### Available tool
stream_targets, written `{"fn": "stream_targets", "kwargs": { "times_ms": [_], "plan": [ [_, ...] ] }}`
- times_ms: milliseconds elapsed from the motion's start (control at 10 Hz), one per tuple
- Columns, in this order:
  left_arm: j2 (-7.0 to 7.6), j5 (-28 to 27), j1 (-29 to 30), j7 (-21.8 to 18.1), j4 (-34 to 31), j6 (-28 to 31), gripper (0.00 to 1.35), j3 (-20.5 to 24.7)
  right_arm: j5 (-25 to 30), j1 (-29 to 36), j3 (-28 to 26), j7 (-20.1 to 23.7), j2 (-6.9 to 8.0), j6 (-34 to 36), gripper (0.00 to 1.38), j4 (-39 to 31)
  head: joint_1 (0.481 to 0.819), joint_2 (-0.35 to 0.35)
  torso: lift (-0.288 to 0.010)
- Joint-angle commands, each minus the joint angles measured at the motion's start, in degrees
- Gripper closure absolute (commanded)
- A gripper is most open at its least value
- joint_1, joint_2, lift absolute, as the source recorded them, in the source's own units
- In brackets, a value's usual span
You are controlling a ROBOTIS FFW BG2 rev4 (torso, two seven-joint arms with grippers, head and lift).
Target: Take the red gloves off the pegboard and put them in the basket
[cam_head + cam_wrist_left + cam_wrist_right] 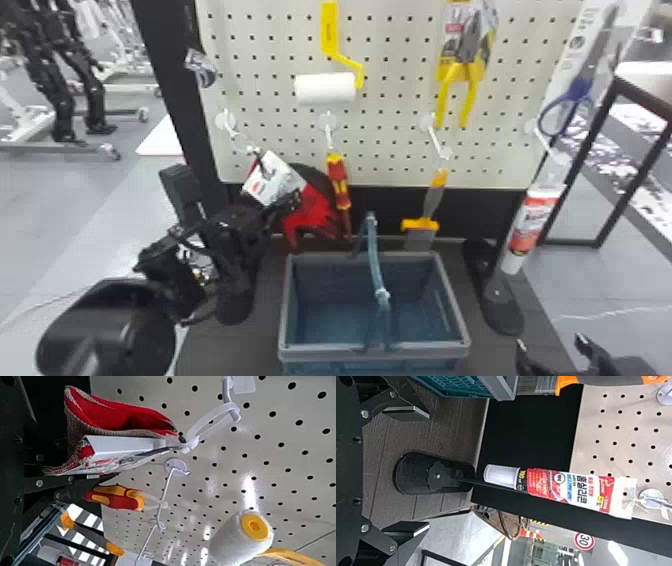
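Red knitted gloves (316,212), behind and left of the blue plastic basket (325,353), are beside the left pincer (292,200), their white loop (209,414) on a white hook (226,392). Unhooking is still to be done: the loop must be slid off. Right of the basket, the right pincer (429,471) is spread wide.

Site: robotics lab, judging by black humanoid robot legs (57,95) and white wheeled frames (30,148) in background; pegboard (280,55) holds pliers (444,94), scissors (581,95).

Room inside basket (325,353), handle (375,260) apparently across it
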Motion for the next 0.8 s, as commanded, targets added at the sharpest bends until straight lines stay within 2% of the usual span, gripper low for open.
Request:
{"fn": "stream_targets", "kwargs": {
  "times_ms": [0,700],
  "plan": [
    [-0.23,-0.25,0.21,0.13,-0.02,-1.21,1.21,-0.25,0.0,0.05,-0.03,0.0,0.05,0.09,0.31,0.08,0.549,0.0,-0.1],
    [0.39,-1.39,0.12,0.92,-2.48,-2.53,1.21,0.36,-0.09,0.31,-0.03,0.0,0.05,0.44,0.31,0.0,0.549,0.0,-0.1]
  ]
}}
